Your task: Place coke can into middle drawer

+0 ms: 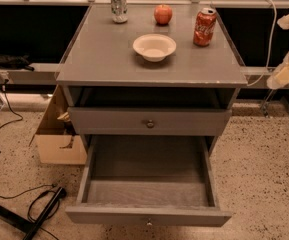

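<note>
The coke can [204,27] stands upright on the bench [109,59], near the back right corner, with its white script turned toward me. To its left, nearer the middle of the bench, I see a pale bowl [154,47], apart from the can. Behind the bowl, close to the back edge, sits a red apple [163,14]. Further left along that edge a silver-white can [118,6] also stands upright.

Under the bench top there is a dark open gap, and below that the upper drawer [184,121], pushed in, with a round knob at its centre. Below it the middle drawer [109,216] is pulled far out toward me, so I look down onto its grey floor and side walls. Its knob just shows at the lower edge of its front panel.

The pincer [285,70] is at the right edge of my view, off the bench's right side and well apart from the coke can. Only cream-coloured parts of it show, cut off by the frame. It is fully open and has hold of nothing. A thin cable [270,34] hangs just beside it.

On the speckled floor to the left of the drawers stands a cardboard box [59,146], and nearer to me black cords [41,209] lie loose.
</note>
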`<control>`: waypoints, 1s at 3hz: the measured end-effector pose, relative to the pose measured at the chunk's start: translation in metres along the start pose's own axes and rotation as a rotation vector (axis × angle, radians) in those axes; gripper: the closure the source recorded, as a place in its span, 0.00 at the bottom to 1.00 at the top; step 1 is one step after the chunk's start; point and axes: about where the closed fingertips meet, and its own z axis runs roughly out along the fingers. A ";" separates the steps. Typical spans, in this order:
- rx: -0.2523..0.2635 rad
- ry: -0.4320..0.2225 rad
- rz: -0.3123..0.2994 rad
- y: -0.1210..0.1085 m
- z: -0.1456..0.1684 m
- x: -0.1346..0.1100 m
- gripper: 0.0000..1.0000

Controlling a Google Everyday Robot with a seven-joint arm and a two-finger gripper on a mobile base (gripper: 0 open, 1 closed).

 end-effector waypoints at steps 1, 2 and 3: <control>-0.015 -0.174 0.084 -0.046 0.030 0.004 0.00; -0.002 -0.312 0.108 -0.090 0.065 0.004 0.00; 0.084 -0.387 0.050 -0.125 0.067 -0.012 0.00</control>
